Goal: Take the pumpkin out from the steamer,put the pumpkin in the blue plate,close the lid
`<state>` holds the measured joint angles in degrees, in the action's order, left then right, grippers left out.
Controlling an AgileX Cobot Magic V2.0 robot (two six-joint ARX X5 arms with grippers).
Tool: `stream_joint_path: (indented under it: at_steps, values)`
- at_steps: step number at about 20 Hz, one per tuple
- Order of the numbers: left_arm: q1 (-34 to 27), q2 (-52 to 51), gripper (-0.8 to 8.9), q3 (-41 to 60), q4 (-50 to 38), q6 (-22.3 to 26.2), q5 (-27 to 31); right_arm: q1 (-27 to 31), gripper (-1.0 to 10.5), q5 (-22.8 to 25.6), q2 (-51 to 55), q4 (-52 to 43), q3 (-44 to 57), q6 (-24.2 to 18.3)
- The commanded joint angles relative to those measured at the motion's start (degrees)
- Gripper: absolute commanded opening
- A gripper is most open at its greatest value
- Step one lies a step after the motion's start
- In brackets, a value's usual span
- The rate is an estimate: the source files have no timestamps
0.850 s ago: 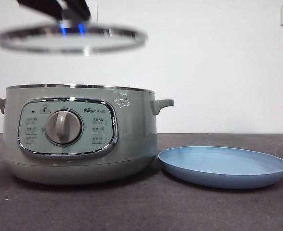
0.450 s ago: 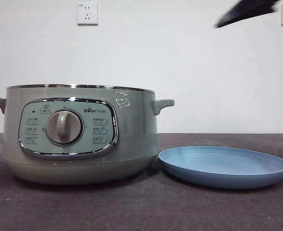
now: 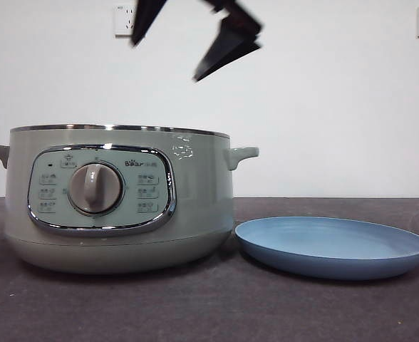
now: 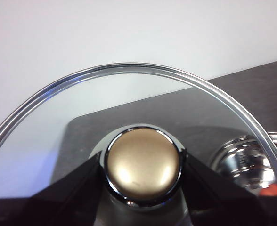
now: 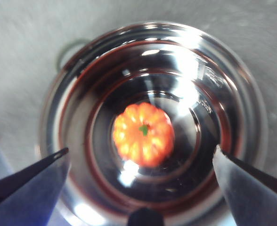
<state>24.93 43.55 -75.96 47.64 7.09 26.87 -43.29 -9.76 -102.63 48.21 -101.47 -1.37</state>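
A: Right end effector (image 3: 174, 50)?
B: Up above the steamer (image 3: 117, 199), jaws spread wide, nothing in them. Its wrist camera looks straight down into the pot.
A: Pumpkin (image 5: 143, 133)?
B: Sitting at the middle of the steamer's shiny metal bowl, green stem up. Not touched by either jaw.
A: Left end effector (image 4: 143, 165)?
B: Clamped on the knob of the lid (image 4: 82, 127), one black jaw on each side of it. Lid is held in the air, glass with a chrome rim. Out of the front view entirely.
A: Steamer itself?
B: On the dark desk (image 3: 216, 306), left side, open, dial panel facing the camera.
A: Blue plate (image 3: 332, 246)?
B: Right of the steamer, just beside its base, flat on the desk. Nothing on it.
A: Background?
B: White wall, two wall sockets (image 3: 128, 20) high up.
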Motion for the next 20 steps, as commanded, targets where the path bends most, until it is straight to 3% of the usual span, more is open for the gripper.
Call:
stream_joint_path:
  at_steps: [1,5,14,15,17,20]
  values:
    - [0.13,-0.63,-0.09,-1.33,-1.03,1.01,1.29,-2.12,5.1,2.03,-5.95,0.98,-4.28,-2.64]
    - [0.13,-0.59,-0.09,-1.33,1.36,1.14,1.68,-4.52,6.0,4.35,-12.68,0.26,-5.25,-3.43]
    - [0.13,-0.59,-0.09,-1.33,2.69,1.11,1.68,-3.76,5.8,4.28,-20.52,-2.54,-5.22,-3.65]
    - [0.13,-0.59,-0.09,-1.33,2.73,1.11,1.68,-3.76,4.8,4.31,-20.50,-2.54,-5.22,-3.63]
    - [0.13,-0.59,-0.09,-1.33,3.19,1.11,1.64,-3.82,0.3,4.28,-20.50,-2.54,-5.22,-3.48]
    - [0.13,-0.57,-0.09,-1.33,3.34,1.11,1.46,-3.80,-0.1,4.11,-18.51,-1.79,-5.27,-3.06]
